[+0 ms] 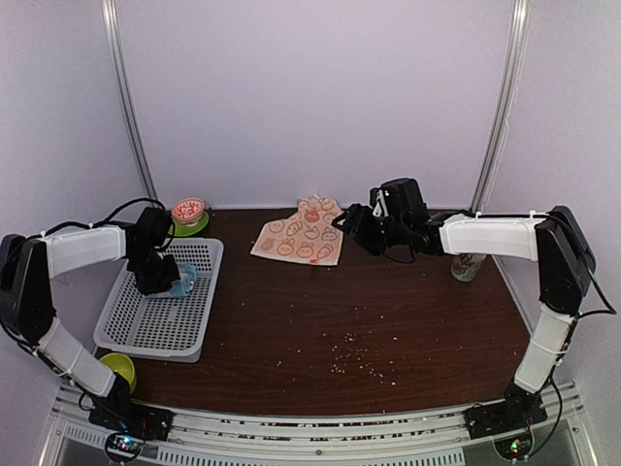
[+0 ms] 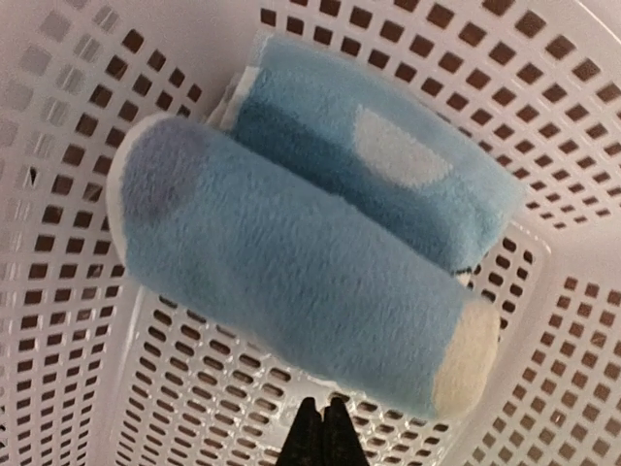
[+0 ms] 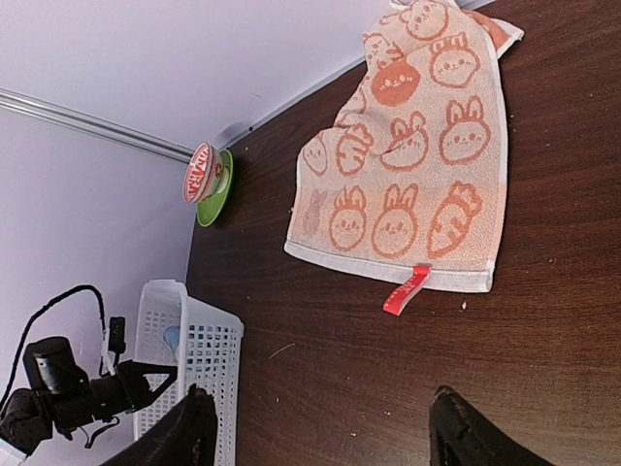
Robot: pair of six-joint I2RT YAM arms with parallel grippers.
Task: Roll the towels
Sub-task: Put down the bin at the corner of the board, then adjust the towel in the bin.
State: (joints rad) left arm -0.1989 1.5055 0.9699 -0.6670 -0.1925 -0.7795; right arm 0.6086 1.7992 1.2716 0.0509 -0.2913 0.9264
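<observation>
Left wrist view: the light blue towel [image 2: 310, 262] lies as a thick rolled bundle on the floor of the white mesh basket [image 2: 543, 87], with a pale circle and a peach end showing. The top view gives only a sliver of blue there.

Right wrist view: the cream rabbit-print towel [image 3: 408, 175] lies flat and unrolled on the table, its far corner rumpled and a red tag [image 3: 406, 289] at its near hem.

Left gripper [image 2: 323, 437]: fingertips pressed together on nothing, just beside the roll.

Right gripper [image 3: 320, 427]: fingers spread wide and empty, above the table just short of the cream towel.

Dark brown table [image 1: 388, 311] with scattered crumbs [image 1: 359, 359]. Red-and-white bowl [image 1: 188, 210] on a green dish behind the basket. Plain white walls.
</observation>
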